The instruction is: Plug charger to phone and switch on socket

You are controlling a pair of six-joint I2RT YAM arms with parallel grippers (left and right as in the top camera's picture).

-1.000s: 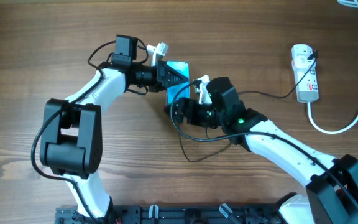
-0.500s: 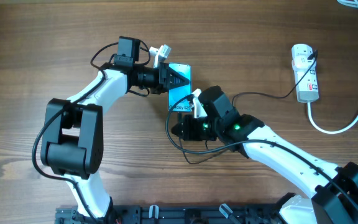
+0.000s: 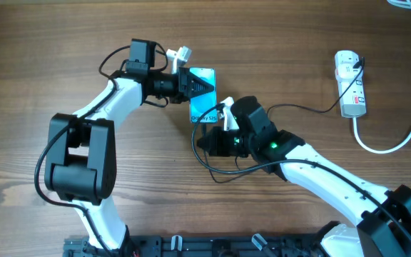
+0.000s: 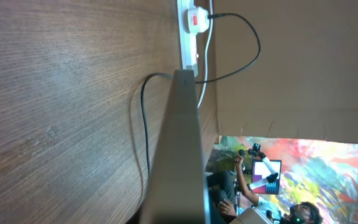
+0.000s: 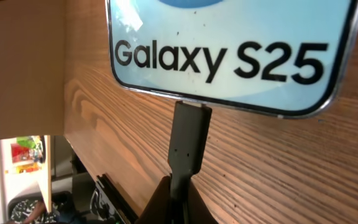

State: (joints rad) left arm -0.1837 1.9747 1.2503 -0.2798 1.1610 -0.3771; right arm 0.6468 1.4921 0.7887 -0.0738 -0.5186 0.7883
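My left gripper (image 3: 193, 87) is shut on the phone (image 3: 204, 103), holding its turquoise screen tilted above the table. In the left wrist view the phone (image 4: 182, 143) appears edge-on as a grey slab. The right wrist view shows the phone's short end (image 5: 229, 56) with its text. My right gripper (image 5: 180, 185) is shut on the charger plug (image 5: 188, 134), whose tip touches that end; I cannot tell if it is inserted. From overhead, the right gripper (image 3: 209, 137) sits just below the phone. The charger cable (image 3: 305, 111) runs to the white socket (image 3: 349, 84) at the far right.
A thick white cord (image 3: 405, 128) curves from the socket off the right edge. The charger cable loops on the table (image 3: 227, 170) under the right arm. In the left wrist view the socket (image 4: 191, 25) shows its red switch.
My right gripper has shut on the charger plug and shifted down, then back up to the phone's lower end. The left gripper has tilted the phone slightly.
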